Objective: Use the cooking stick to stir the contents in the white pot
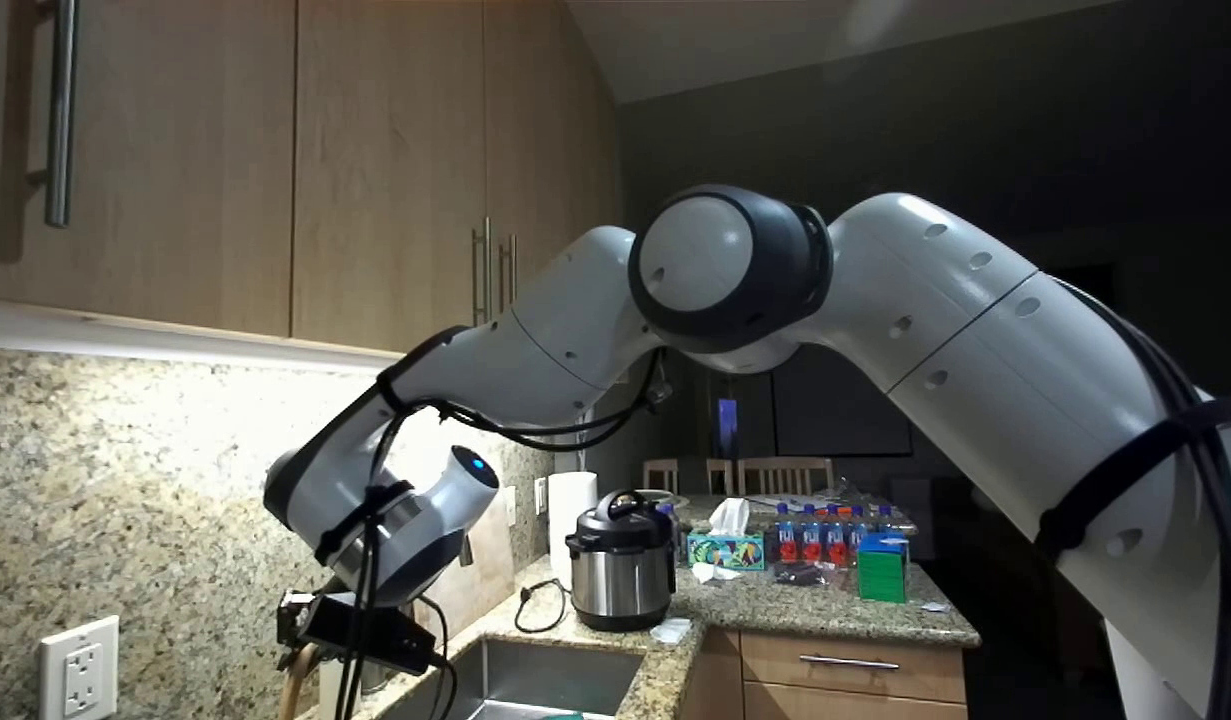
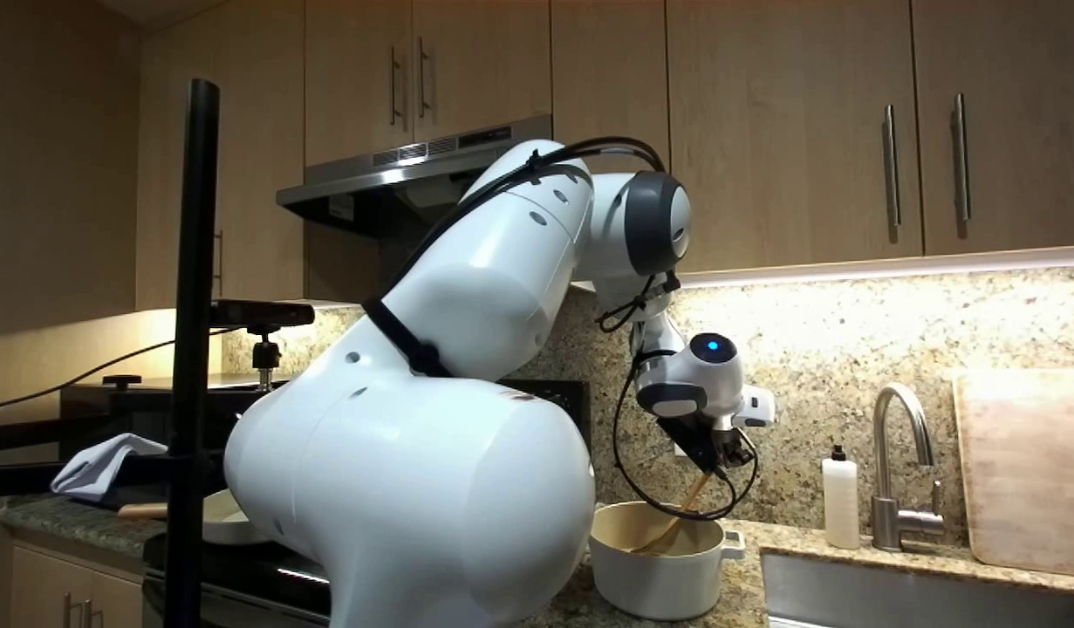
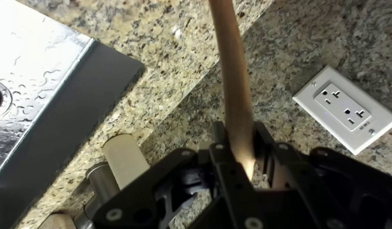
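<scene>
"Speckled stone wall [image 2: 807,323] backs the worktop [image 2: 745,589], with cupboards [image 2: 790,113] above. What room surrounds the white pot [image 2: 659,580]?"

"On one side, a strip of worktop lies between its handle and the sink [image 2: 885,597]. Behind the sink stand the soap bottle [image 2: 841,504] and tap [image 2: 885,519], apart from the pot."

"And beyond the sink?"

"A pressure cooker [image 1: 620,580], near its far edge in an exterior view."

"What about the pot's opposite side?"

"The arm [image 2: 484,314] covers that, so I can't tell the gap. A cable [image 2: 702,516] dips across the pot's rim in an exterior view; whether they touch, I can't say."

"Where's the wooden stick [image 2: 666,535]?"

"Slanting, with its broad lower end inside the pot and its upper part in the claw [image 3: 239,132]."

"How does the claw hold it?"

"Closed on it: the wood sits pinched between both fingers, and in the wrist view it runs out past the top edge."

"And the arm's pose?"

"In both exterior views it arches over a high elbow, then slopes down to the claw, lower than the cupboards. An exterior view shows the claw above the pot's sink-side handle; the wrist view has the wall outlet [image 3: 344,109] to one side of it, the sink to the other."
</scene>
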